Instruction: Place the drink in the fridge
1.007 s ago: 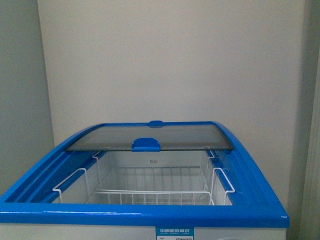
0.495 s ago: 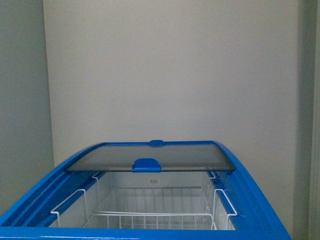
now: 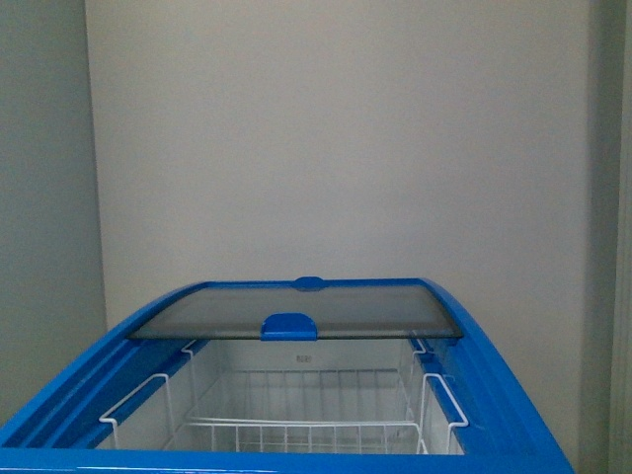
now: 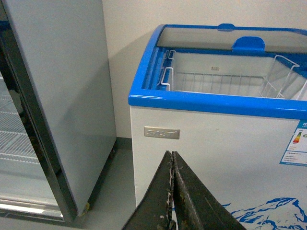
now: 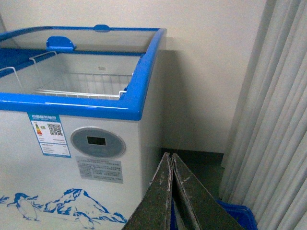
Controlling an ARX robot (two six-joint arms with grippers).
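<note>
Front view: white chest freezer [image 3: 494, 395] with blue rim, filling the lower frame from 8 to 4 o'clock. Sliding glass lid [image 3: 296, 308] pushed to the far end, its blue handle [image 3: 288, 326] at centre, just toward 6 o'clock of frame centre. Below it, open cavity with a white wire basket [image 3: 296, 430] hooked on the side walls. Plain pale wall [image 3: 336, 138] behind. No arms in this view.

Left wrist view: left gripper [image 4: 172, 191] low in front of the freezer's white face, dark fingers pressed together, nothing between them. Small silver nameplate [image 4: 162, 132] just beyond the tips. Tall glass-door cabinet [image 4: 53, 96] at 9 o'clock of the freezer (wire shelves faintly visible inside).

Right wrist view: right gripper [image 5: 171, 191] likewise closed tight and empty, near the freezer's corner. Oval grey control panel [image 5: 98, 142] and energy label [image 5: 49, 134] on the front, blue penguin-and-mountain art [image 5: 62, 203] lower down. Grey curtain [image 5: 273, 120] at 3 o'clock.

Drink bottle: visible in none of the views, place unknown.
</note>
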